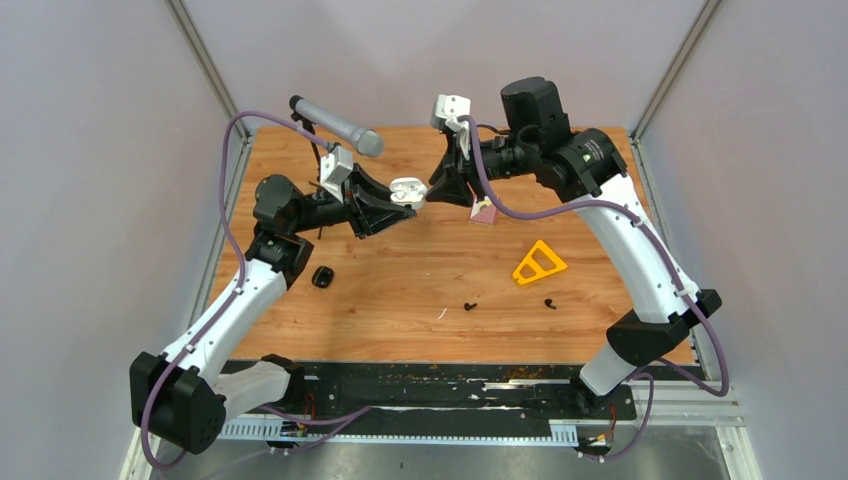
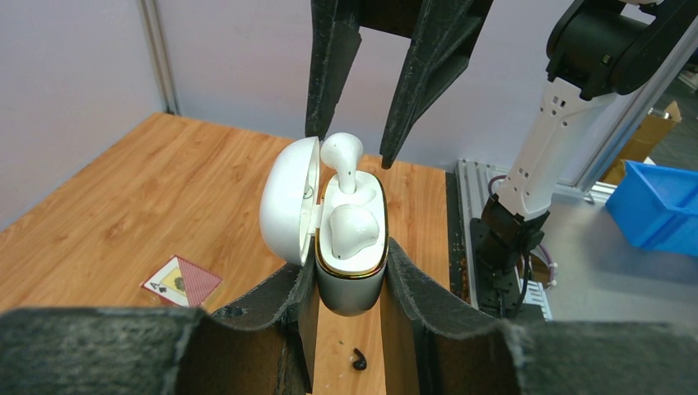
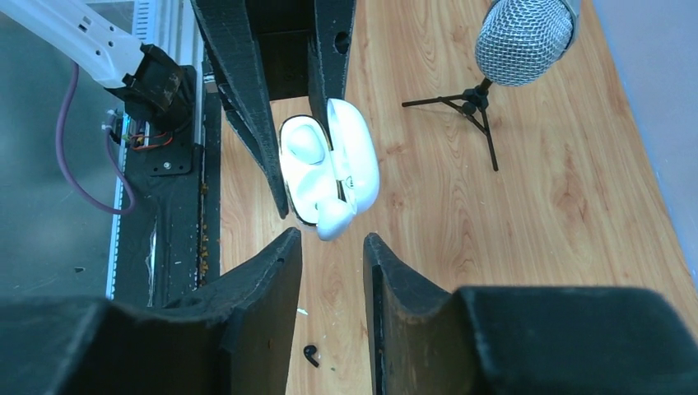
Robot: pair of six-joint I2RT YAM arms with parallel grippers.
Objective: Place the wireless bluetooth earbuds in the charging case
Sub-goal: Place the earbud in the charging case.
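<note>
My left gripper is shut on the body of a white charging case with its lid swung open, held above the table. One white earbud lies seated in the case. A second white earbud stands half out of its slot, stem down. My right gripper faces the case with its jaws open, fingertips on either side of that raised earbud's head, a gap showing on both sides. Two black earbuds lie on the wood.
A microphone on a small tripod stands at the back left. A playing card lies under the right wrist, a yellow triangle to the right of centre, and a small black case near the left arm. A white sliver lies nearby.
</note>
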